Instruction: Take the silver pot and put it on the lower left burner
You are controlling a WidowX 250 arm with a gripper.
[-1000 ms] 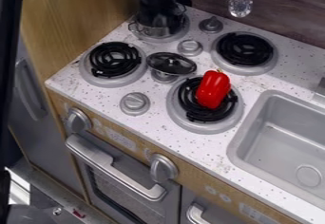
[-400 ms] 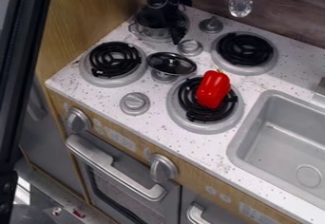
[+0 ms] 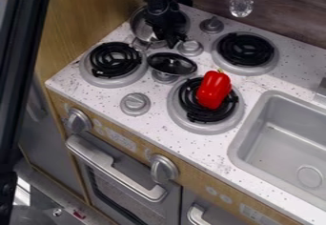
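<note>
Pot (image 3: 141, 27), silver, is at the upper left burner area, partly behind the pincer (image 3: 172, 41) and arm (image 3: 157, 8). Looks tilted, opening toward the camera; can't tell if its base touches the burner. Pincer hangs at the pot's near right side, beside the upper knob (image 3: 190, 48). Can't tell if it is open or closed, or whether it has a grip on the pot.

Target, as I read it: lower left burner (image 3: 113, 62), bare black coil, just toward the camera from the pot. Step in hand is probably securing the pot. Get a firm hold on rim or handle (image 3: 137, 44), level the pot, then lift enough for the base to clear the raised coil. Short carry toward the near left edge of the worktop (image 3: 149, 122). Keep away from the dark pot lid (image 3: 172, 63); it's close and would be easy to knock. Red pepper (image 3: 214, 90) on the lower right burner is off the route. Center over the coil, lower flat, release only once the base sits evenly. Weak rim hold could let the pot swing or tip.
</note>
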